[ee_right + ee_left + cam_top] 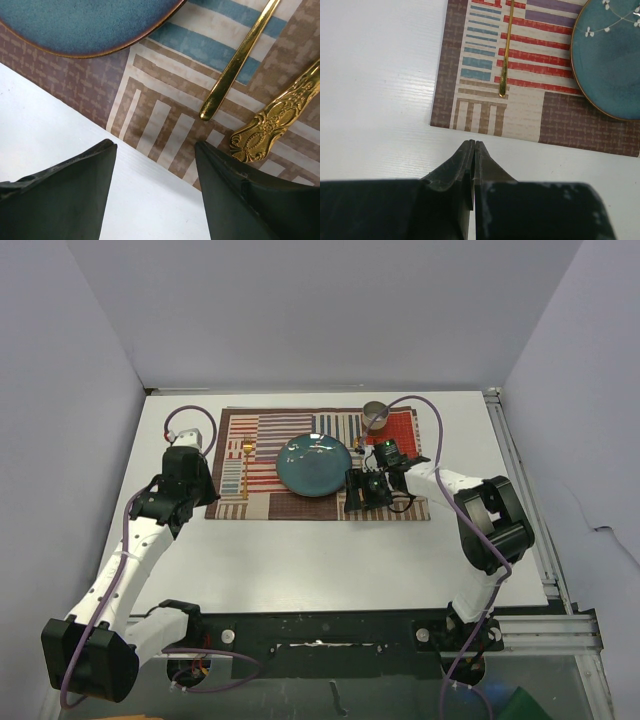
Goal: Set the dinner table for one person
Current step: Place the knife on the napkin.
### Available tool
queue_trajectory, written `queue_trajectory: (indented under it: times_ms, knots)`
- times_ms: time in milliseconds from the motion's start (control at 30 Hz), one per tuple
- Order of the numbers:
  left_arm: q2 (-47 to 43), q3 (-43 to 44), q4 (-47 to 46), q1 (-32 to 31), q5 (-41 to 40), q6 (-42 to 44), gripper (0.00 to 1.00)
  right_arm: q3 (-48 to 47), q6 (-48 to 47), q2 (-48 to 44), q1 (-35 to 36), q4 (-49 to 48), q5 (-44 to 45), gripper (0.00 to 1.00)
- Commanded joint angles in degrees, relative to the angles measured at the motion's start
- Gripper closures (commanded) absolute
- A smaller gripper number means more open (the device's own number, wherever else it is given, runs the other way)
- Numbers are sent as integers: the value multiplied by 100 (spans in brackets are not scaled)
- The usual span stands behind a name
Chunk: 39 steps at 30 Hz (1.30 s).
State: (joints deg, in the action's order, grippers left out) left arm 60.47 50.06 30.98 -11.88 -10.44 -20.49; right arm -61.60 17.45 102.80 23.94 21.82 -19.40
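The white dinner table (pixel 300 560) carries a striped placemat (pixel 262 490) with a teal plate (pixel 315 465) at its centre. A gold utensil (pixel 246 450) lies on the mat left of the plate; its handle shows in the left wrist view (pixel 506 55). My left gripper (pixel 195 490) is shut and empty (pixel 473 142), raised by the mat's near left corner. My right gripper (pixel 366 495) is open and empty (pixel 155 145) over the mat's near edge, right of the plate (pixel 85 22). A slim gold handle (pixel 235 65) and an ornate gold handle (pixel 272 122) lie just beyond its fingers.
A metal cup (pixel 375 415) stands on the mat's far right part. Aluminium rails (pixel 520 490) run along the table's right edge. Grey walls close in the left, back and right sides. Bare white tabletop (pixel 380 75) lies left of and in front of the mat.
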Motion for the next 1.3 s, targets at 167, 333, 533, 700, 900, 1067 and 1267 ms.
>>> queue_trajectory:
  times_ms: [167,333,533,700,900,1067,1267]
  knots:
    - [-37,52,-277,36,56,63,100,-259,-188,130,-128,127,262,34]
    - [-34,56,-277,32,65,63,100,-298,-220,126,-147,163,279,34]
    - [-24,63,-277,32,65,63,100,-317,-233,129,-181,193,265,34]
    - [-17,60,-277,30,77,63,100,-317,-244,148,-185,203,266,34]
    - [-24,59,-277,35,77,63,100,-326,-256,145,-204,211,261,34]
    - [-16,48,-277,31,78,63,100,-335,-273,156,-237,226,283,34]
    - [-17,47,-269,29,83,65,100,-335,-278,184,-286,230,290,34]
